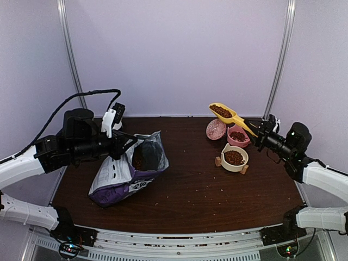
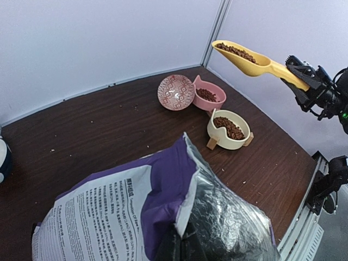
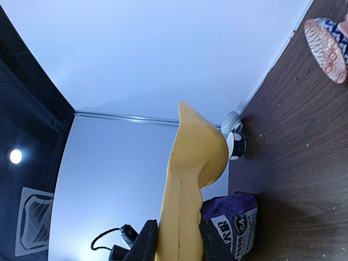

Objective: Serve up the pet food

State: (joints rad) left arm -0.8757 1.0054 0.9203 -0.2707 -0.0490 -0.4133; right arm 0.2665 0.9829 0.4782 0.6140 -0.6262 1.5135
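pet food (image 1: 221,111): small dark-brown round pellets, loose; in scoop, cream bowl, pink bowl
scoop (image 1: 232,116): smooth yellow plastic, raised off the desk near the bowls
right claw (image 1: 260,131): grasping scoop handle
left claw (image 1: 126,145): clenched on bag rim
bag (image 1: 122,176): purple print, crinkled foil inside, mouth open
cream bowl (image 1: 234,162): round, on wooden feet
pink bowl (image 1: 238,141): touching patterned dish (image 1: 216,129), which is tilted
desk (image 1: 190,190): dark woodgrain, stray crumbs

dark-brown pet food (image 1: 221,111) fills raised scoop (image 1: 239,120), pink bowl (image 1: 239,144), cream bowl (image 1: 235,168)
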